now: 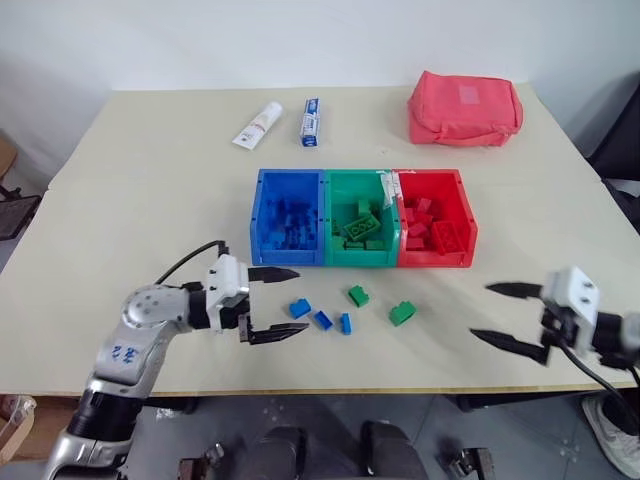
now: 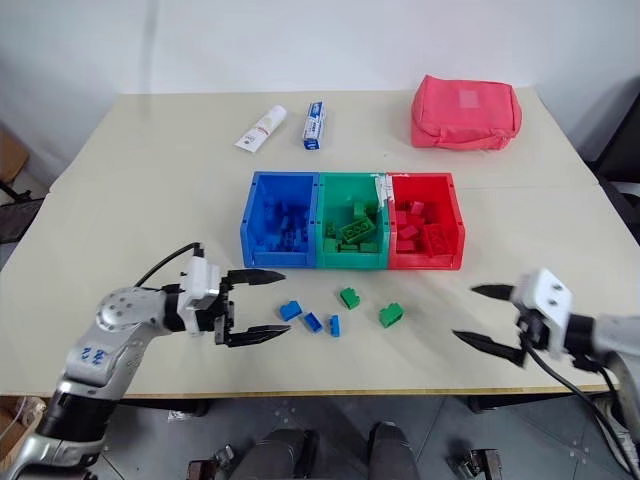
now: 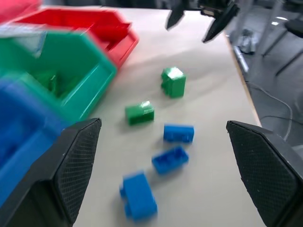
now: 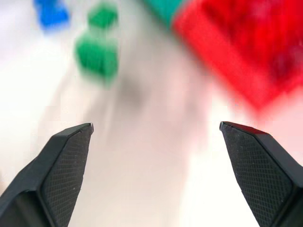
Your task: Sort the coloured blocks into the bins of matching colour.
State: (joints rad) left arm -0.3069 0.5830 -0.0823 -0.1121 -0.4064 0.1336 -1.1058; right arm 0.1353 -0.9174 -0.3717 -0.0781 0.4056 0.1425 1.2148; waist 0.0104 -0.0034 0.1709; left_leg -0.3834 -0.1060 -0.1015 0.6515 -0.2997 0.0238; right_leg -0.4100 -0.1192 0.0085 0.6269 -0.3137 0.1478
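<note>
Jaws of left gripper (image 1: 285,303) and right gripper (image 1: 492,313) wide, empty; beige table (image 1: 150,180), white wall (image 1: 300,40).

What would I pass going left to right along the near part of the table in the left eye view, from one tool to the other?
Left tool → blue block → blue block → blue block → green block → green block → right tool.
</note>
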